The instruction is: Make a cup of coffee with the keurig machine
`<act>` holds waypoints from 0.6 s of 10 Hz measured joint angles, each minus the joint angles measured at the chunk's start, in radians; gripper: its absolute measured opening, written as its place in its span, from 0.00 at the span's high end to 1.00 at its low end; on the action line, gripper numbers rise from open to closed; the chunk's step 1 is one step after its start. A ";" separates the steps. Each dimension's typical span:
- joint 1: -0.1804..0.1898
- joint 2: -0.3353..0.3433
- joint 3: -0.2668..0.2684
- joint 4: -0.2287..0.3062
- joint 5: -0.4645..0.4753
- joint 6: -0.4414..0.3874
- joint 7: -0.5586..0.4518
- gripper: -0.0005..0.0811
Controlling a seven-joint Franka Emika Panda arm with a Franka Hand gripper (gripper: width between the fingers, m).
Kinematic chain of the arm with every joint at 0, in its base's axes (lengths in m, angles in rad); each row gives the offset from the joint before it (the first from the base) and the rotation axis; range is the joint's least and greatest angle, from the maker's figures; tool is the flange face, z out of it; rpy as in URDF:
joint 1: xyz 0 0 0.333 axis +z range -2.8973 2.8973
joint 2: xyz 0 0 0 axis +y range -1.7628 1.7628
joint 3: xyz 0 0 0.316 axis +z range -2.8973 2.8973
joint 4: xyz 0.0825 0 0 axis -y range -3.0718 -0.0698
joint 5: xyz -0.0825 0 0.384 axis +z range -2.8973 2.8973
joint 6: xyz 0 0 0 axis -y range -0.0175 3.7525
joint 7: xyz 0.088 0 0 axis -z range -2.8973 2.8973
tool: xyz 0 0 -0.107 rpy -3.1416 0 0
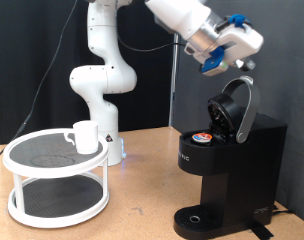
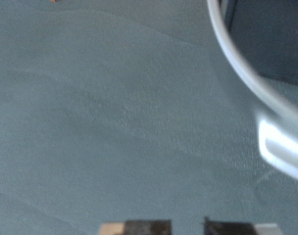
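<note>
The black keurig machine (image 1: 230, 165) stands at the exterior view's right with its rounded lid (image 1: 239, 105) swung up and open. A small pod with a colourful lid (image 1: 202, 137) sits in the open chamber. My gripper (image 1: 236, 66) hovers just above the raised lid and holds nothing. In the wrist view its fingertips (image 2: 147, 227) sit close together with nothing between them, and the lid's grey curved rim (image 2: 237, 73) passes nearby. The white cup (image 1: 85, 136) stands on top of a round rack, far from the gripper. The drip tray (image 1: 197, 220) holds nothing.
The white two-tier round rack (image 1: 57, 190) stands on the wooden table at the exterior view's left. The arm's white base (image 1: 100, 85) rises behind it. A dark curtain forms the backdrop.
</note>
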 joint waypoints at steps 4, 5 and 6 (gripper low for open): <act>0.019 -0.007 0.076 0.030 -0.105 0.013 0.190 0.99; 0.019 -0.012 0.084 0.024 -0.123 0.013 0.218 0.99; 0.019 -0.019 0.087 0.012 -0.129 0.012 0.230 0.99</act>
